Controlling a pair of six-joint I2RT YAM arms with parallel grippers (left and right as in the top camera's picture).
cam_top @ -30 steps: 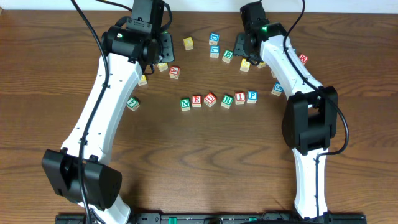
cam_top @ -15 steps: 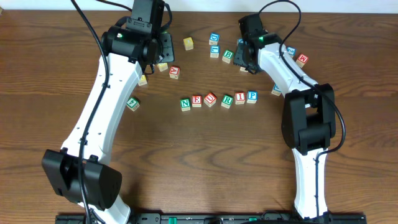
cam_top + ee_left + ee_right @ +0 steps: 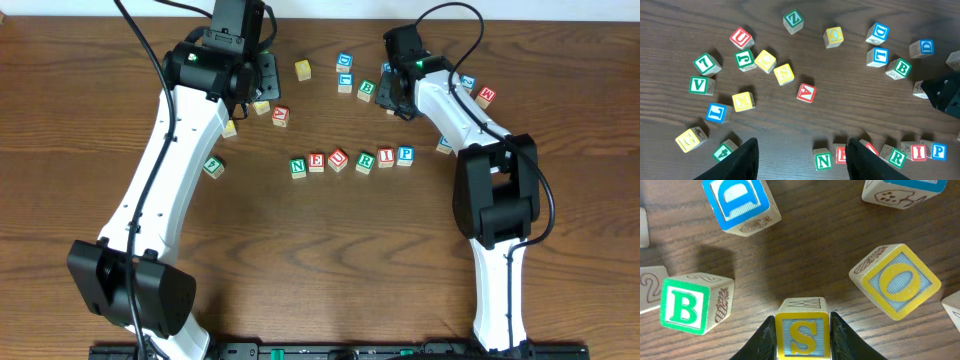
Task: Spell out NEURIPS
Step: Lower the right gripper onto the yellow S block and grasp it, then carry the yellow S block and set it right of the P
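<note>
Now the right claw [image 3: 802, 339] pinches the yellow S block [image 3: 802, 330], which must go beside P [image 3: 405, 154]; left claw [image 3: 802, 155] hangs wide.

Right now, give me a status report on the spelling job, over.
Left gripper open, empty. Right gripper shut on yellow S cube. NEURIP row set, no S yet. B cube, O cube nearby, clear of the gripper.
</note>
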